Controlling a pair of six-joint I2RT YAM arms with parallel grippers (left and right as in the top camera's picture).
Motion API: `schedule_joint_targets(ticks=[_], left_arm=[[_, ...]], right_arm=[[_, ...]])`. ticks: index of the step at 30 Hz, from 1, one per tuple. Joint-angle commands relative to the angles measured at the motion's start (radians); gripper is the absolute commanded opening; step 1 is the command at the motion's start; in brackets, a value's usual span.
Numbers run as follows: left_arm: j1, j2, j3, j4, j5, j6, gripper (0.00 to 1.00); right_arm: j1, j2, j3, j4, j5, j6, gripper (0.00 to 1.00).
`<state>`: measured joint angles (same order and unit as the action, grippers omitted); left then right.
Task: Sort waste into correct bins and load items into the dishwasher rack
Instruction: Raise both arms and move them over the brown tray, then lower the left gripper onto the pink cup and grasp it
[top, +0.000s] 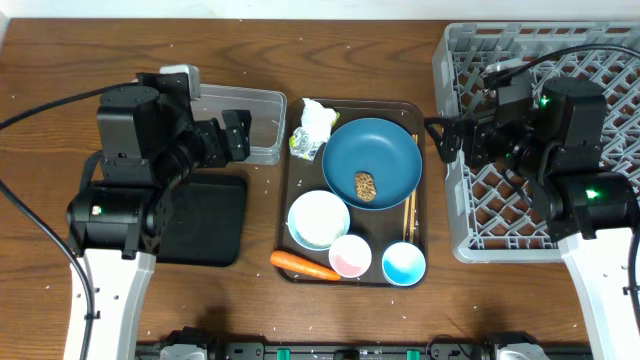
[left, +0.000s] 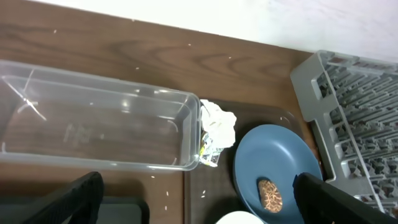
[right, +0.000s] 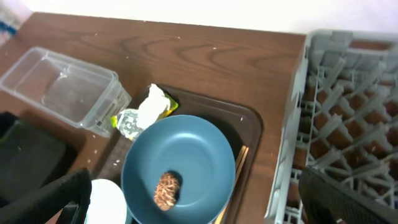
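On a brown serving tray (top: 303, 176) lie a dark-blue plate (top: 385, 150) with a brown food lump (top: 365, 186), a white bowl (top: 318, 219), a pink cup (top: 350, 255), a blue cup (top: 404, 263), a carrot (top: 305, 265), a crumpled wrapper (top: 314, 128) and chopsticks (top: 409, 210). My left gripper (top: 238, 135) hovers open by the clear tub (top: 250, 108), with the black tray (top: 205, 220) below it. Over the left edge of the grey rack (top: 560, 80), my right gripper (top: 443, 140) is open. Both hold nothing. The left wrist view shows rice grains (left: 168, 191) on the table.
The serving tray sits mid-table between tub and rack. Cables run from both arms toward the table's sides. More white specks dot the wood near the back edge.
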<state>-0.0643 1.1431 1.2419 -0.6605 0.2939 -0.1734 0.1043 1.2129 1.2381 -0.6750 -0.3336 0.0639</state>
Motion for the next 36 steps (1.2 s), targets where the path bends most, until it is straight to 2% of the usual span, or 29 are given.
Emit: schedule_joint_targets(ticks=[1,4,7,9,12,15,17,22,36], left_arm=[[-0.026,0.032,0.027,-0.037,-0.007,-0.043,0.98],[-0.079,0.062,0.027,-0.105,-0.007,-0.049,0.98],[-0.167,0.092,0.026,-0.204,-0.023,-0.084,0.98],[-0.224,0.111,0.026,-0.260,-0.039,-0.095,1.00],[-0.304,0.143,0.026,-0.332,-0.056,-0.094,0.96],[-0.366,0.179,0.024,-0.387,-0.097,-0.091,0.87],[-0.397,0.205,0.023,-0.412,-0.105,-0.090,0.86],[-0.417,0.224,0.023,-0.461,-0.105,-0.090,0.87],[-0.417,0.227,0.023,-0.423,-0.175,-0.022,0.87]], right_arm=[[0.014,0.027,0.025,-0.026,0.023,0.127,0.99],[0.064,0.065,0.025,-0.090,0.036,0.166,0.99],[0.110,0.111,0.025,-0.148,0.150,0.251,0.99],[0.127,0.133,0.025,-0.160,0.203,0.259,0.99],[0.129,0.150,0.025,-0.135,0.207,0.257,0.99],[0.129,0.151,0.025,-0.105,0.227,0.257,0.99],[0.129,0.151,0.025,-0.094,0.237,0.257,0.99],[0.128,0.148,0.025,-0.123,0.169,0.269,0.99],[0.138,0.158,0.022,-0.169,0.122,0.313,0.99]])
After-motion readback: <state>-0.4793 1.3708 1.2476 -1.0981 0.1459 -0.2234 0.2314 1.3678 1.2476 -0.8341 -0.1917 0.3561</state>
